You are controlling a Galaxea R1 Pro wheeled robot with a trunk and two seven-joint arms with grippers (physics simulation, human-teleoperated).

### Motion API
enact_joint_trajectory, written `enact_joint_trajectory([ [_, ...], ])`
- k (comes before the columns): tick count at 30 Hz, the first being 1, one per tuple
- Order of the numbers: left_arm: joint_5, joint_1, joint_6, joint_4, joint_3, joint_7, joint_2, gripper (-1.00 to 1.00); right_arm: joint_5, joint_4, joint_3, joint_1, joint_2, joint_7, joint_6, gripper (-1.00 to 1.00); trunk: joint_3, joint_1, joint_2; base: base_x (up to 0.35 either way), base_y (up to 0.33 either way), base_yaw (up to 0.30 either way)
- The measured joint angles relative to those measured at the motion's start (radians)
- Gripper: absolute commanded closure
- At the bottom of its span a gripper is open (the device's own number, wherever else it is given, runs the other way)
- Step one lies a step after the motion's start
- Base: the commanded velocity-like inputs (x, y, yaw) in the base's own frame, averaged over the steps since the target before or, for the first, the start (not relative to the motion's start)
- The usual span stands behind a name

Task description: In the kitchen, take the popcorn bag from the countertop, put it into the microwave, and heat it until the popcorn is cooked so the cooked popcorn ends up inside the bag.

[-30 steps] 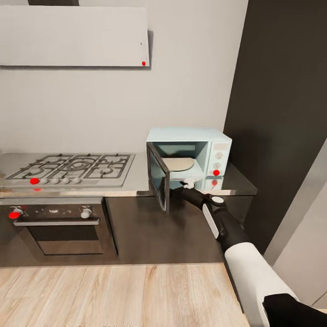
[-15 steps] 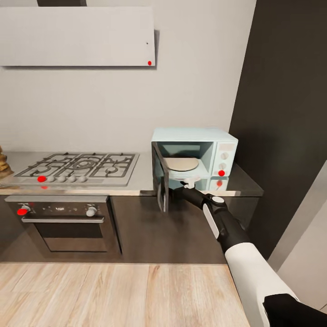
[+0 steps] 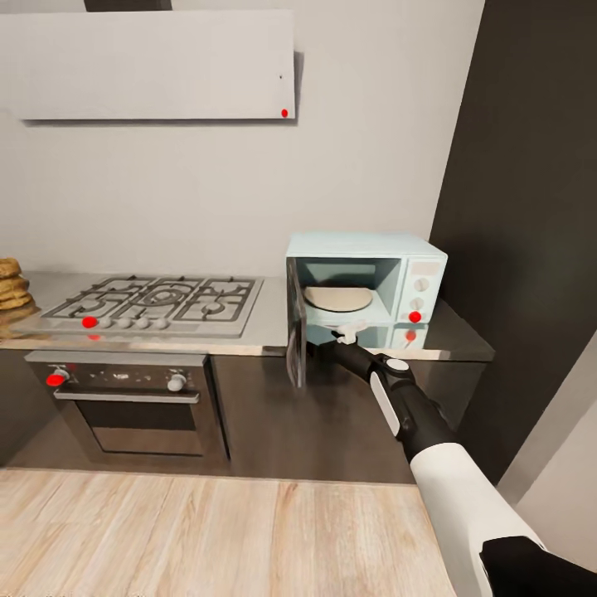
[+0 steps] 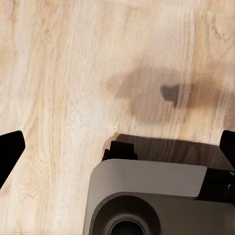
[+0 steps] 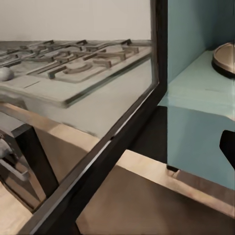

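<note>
Grey worktop (image 3: 249, 327) spans mid-frame under a pale wall, microwave (image 3: 365, 282) open just above the right claw (image 3: 347, 333), its grip state unclear.

Well off to the gripper's left: a steel gas hob (image 3: 157, 303) with dark grates, red mark and pale knobs along its front edge. Beneath it, a dark built-in oven (image 3: 128, 402) with a red and a white knob. Farther left still, a stack of brown rounds (image 3: 12, 282). High above, a white wall cabinet (image 3: 149, 65) bearing a red dot. Right of the gripper, a tall dark panel (image 3: 531, 207). Below, pale wooden floor (image 3: 215, 539).
</note>
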Motion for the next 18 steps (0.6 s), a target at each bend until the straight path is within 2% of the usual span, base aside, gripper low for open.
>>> enact_joint_trajectory([
  [5, 0.000, 0.000, 0.000, 0.000, 0.000, 0.000, 0.000, -1.00, 0.000, 0.000, 0.000, 0.000, 0.000, -0.004, 0.000, -1.00, 0.000, 0.000, 0.000, 0.000, 0.000, 0.023],
  [8, 0.000, 0.000, 0.000, 0.000, 0.000, 0.000, 0.000, -1.00, 0.001, 0.000, 0.001, 0.000, 0.000, -0.005, 0.000, -1.00, 0.000, 0.000, 0.000, 0.000, 0.000, 0.214],
  [14, 0.000, 0.000, 0.000, 0.000, 0.000, 0.000, 0.000, -1.00, 0.001, 0.000, 0.001, 0.000, -0.001, -0.005, 0.000, -1.00, 0.000, 0.000, 0.000, 0.000, 0.000, 0.043],
  [18, 0.000, 0.000, 0.000, 0.000, 0.000, 0.000, 0.000, -1.00, 0.001, 0.001, 0.002, 0.000, 0.000, -0.005, 0.000, -1.00, -0.001, 0.000, 0.000, 0.000, 0.000, 0.163],
])
